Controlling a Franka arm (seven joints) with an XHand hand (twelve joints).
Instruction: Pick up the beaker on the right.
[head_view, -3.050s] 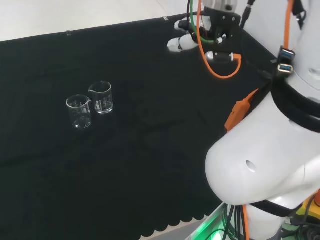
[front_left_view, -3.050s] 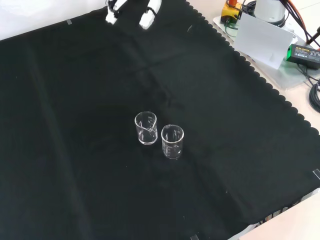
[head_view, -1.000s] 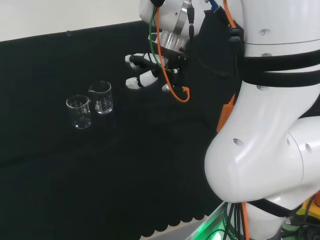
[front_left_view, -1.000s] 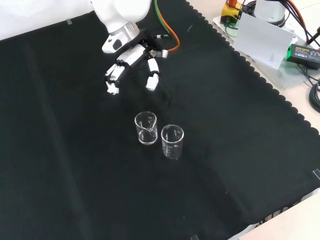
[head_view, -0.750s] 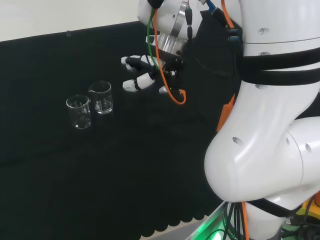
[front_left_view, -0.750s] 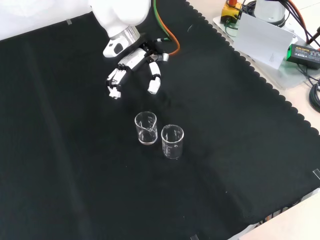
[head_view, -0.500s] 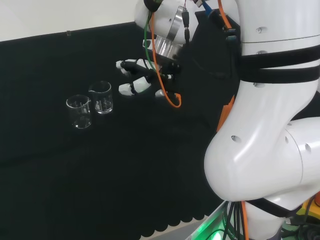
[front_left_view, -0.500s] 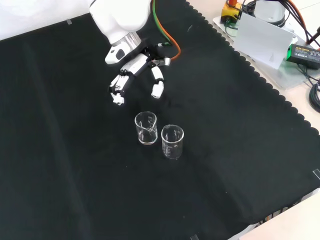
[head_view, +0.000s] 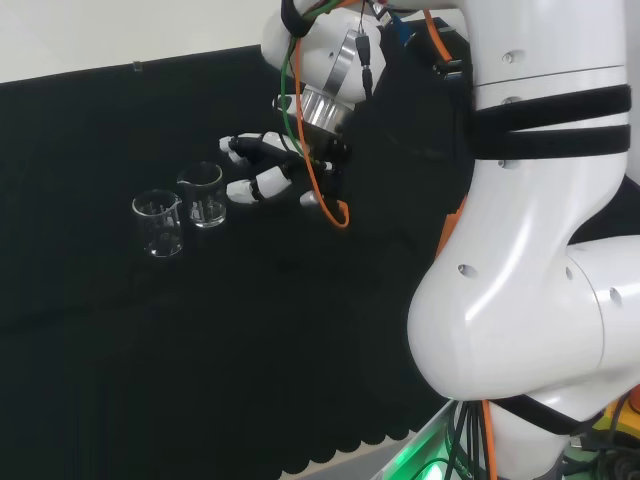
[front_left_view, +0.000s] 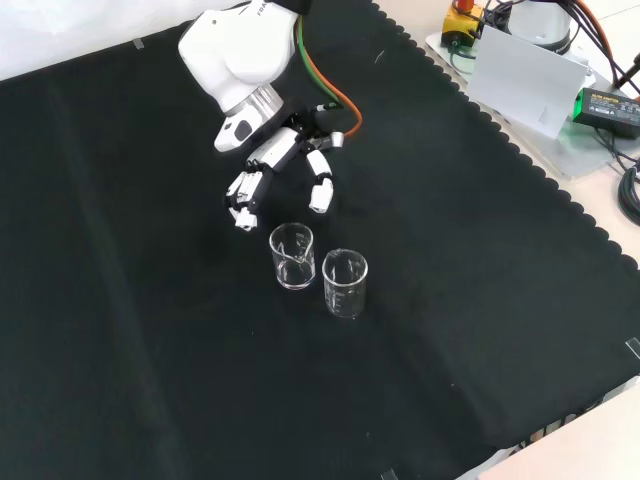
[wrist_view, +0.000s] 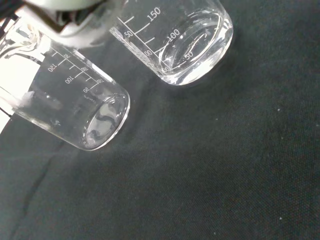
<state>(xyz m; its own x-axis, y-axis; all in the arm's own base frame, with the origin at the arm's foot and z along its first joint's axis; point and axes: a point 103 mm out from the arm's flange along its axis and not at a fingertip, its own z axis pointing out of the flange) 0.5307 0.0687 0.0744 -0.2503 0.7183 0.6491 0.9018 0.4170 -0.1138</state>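
Two clear beakers upright on the cloth (front_left_view: 480, 300), mouths up, just beside each other. Right beaker (head_view: 203, 195) in head view sits just beside the hand (head_view: 262, 170); other beaker (head_view: 158, 223) left. Hand released, fingers spread, holding nothing.

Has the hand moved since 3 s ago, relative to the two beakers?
Yes. In the front view the hand has come down from the cloth's top edge to just above the two beakers, which stand where they were. Its fingers are spread open, not yet touching either.
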